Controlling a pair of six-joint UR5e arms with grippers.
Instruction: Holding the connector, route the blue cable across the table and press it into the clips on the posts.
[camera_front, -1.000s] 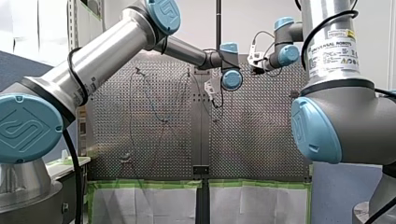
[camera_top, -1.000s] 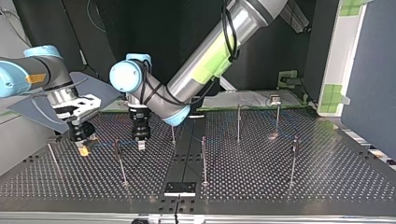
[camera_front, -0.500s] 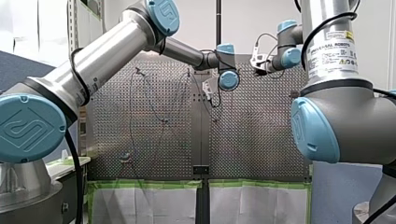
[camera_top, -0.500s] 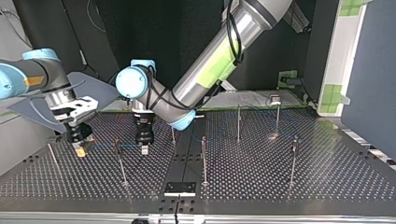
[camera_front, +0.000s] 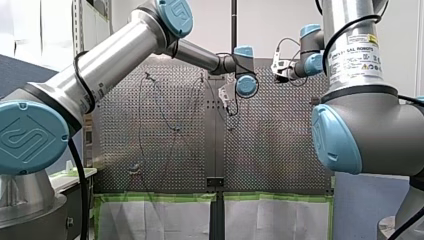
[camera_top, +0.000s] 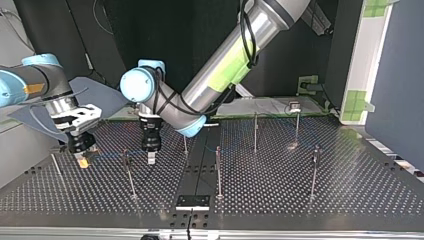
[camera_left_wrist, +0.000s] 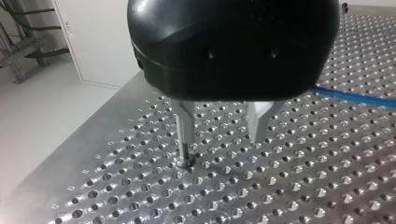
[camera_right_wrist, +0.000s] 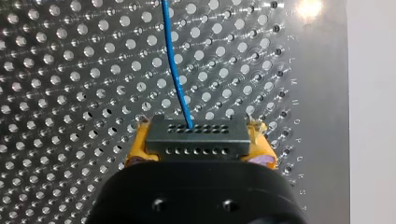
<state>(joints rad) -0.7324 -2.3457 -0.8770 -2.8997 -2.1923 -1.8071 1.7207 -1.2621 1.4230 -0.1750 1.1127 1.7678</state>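
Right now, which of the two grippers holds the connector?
My right gripper: its yellow pads clamp the black connector, with the blue cable leaving it. My left gripper stands open and empty.

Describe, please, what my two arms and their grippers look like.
My left arm and my right arm are silver tubes with blue joint caps and black cables. My left gripper is black with metal fingers; my right gripper is black with yellow pads.

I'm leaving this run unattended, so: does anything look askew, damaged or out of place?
Nothing stands out. My right pincer grips the connector squarely between its yellow pads, and the blue cable leaves it in a smooth line without kinks. My left pincer is open and empty, low over the perforated table.
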